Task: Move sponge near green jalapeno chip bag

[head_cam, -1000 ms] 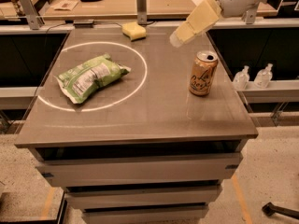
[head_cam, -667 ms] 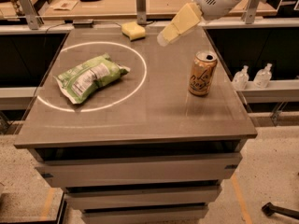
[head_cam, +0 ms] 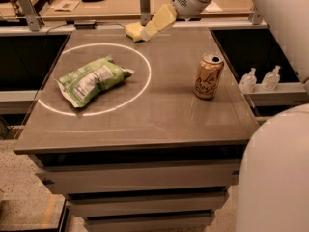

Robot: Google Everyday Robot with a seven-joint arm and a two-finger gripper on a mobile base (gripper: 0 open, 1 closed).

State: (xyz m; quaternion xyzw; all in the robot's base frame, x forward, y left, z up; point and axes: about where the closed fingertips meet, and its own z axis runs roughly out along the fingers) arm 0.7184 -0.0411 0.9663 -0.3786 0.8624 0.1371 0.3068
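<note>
The sponge [head_cam: 133, 30] is a small pale yellow block lying at the far edge of the table, just outside the white circle. The green jalapeno chip bag [head_cam: 91, 79] lies crinkled inside the circle at the left, white text panel up. My gripper [head_cam: 146, 33] reaches down from the upper right, and its pale yellow tip is still well above the sponge. They do not touch. The bag lies well to the front left of the sponge.
A tan-orange drink can [head_cam: 208, 75] stands upright at the table's right. A white circle [head_cam: 145, 83] is marked on the grey tabletop. A metal post [head_cam: 144, 5] stands just behind the sponge. Two small bottles [head_cam: 260, 79] sit on a shelf to the right.
My gripper has moved left and down, from above the table's far right toward the right end of the sponge. The sponge, bag and can have not moved.
</note>
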